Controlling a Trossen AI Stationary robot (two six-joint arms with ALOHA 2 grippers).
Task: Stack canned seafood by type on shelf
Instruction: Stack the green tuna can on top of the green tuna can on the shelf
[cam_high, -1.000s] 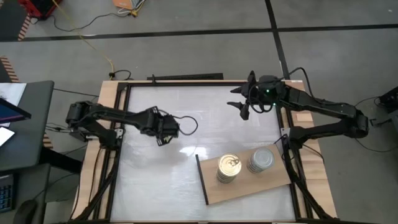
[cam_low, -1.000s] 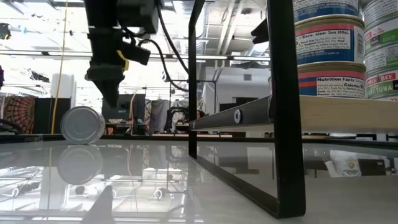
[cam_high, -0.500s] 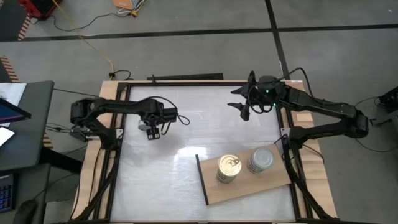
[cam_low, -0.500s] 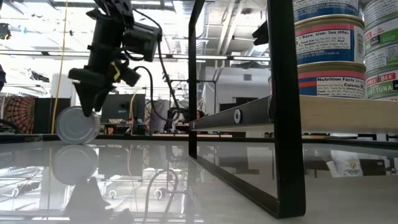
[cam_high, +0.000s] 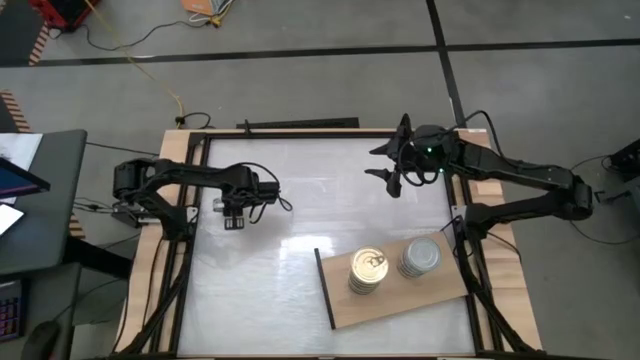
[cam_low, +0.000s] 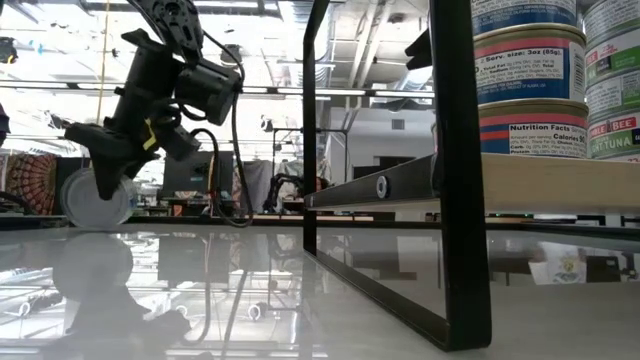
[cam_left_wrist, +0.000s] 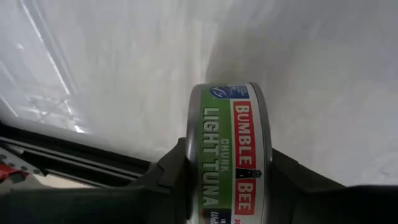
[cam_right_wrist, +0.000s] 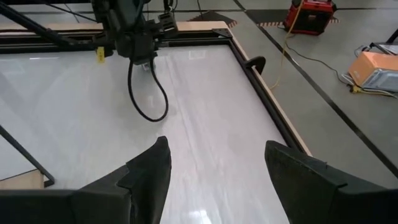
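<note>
One tuna can (cam_left_wrist: 230, 149) stands on its edge at the table's left side, also seen in the low view (cam_low: 92, 197). My left gripper (cam_high: 230, 214) is shut on it from above. On the shelf (cam_high: 345, 305), a wooden board at the near right, stand two stacks of canned seafood. One has a gold lid on top (cam_high: 368, 266), the other a silver lid (cam_high: 420, 256). My right gripper (cam_high: 392, 172) hangs open above the table's far right part, holding nothing. My left gripper pinches the can between its two fingers, one finger (cam_left_wrist: 166, 182) on each flat face, the labelled side wall (cam_left_wrist: 231, 186) showing between them. The fingers come steeply from above. The can stands on edge, its rim (cam_low: 95, 224) at the table top.
The shelf's dark upright frame (cam_low: 450, 170) stands near the low camera. Wooden rails (cam_high: 180, 150) border the table. The white table top (cam_high: 320, 210) lies bare between the two arms.
My left gripper has gone toward the table's left edge and down, tipping less steep and rolling at the wrist, and has closed on the can. The can, on its edge, has shifted toward the left edge with it. My right arm has kept still.
</note>
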